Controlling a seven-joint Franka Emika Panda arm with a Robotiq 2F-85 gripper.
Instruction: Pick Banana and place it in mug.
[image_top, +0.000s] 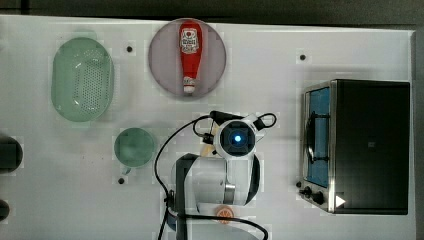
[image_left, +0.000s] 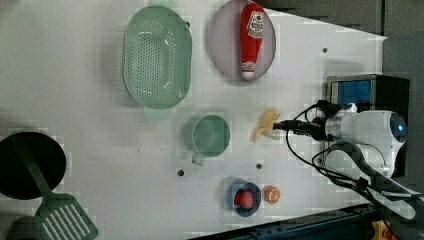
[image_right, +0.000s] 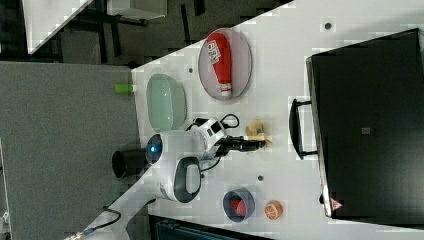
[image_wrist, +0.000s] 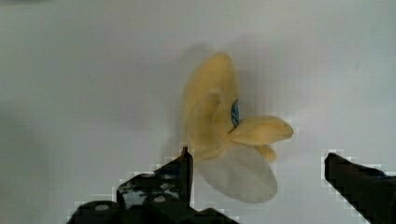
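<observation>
My jaws (image_wrist: 257, 170) stand wide open over the banana (image_wrist: 229, 135), holding nothing; it lies on the white worktop (image_left: 75, 75) between the fingers. In the left view the mug (image_left: 210, 136) sits to the left view's left of the banana, colander (image_left: 157, 56) and ketchup plate (image_left: 220, 45) beyond, nothing between.

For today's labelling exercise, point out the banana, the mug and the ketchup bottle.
banana (image_left: 265, 125): left view, on the middle of its yellow lobes.
mug (image_left: 211, 136): left view, on the inside of the teal cup.
ketchup bottle (image_left: 251, 35): left view, on its red body.
</observation>
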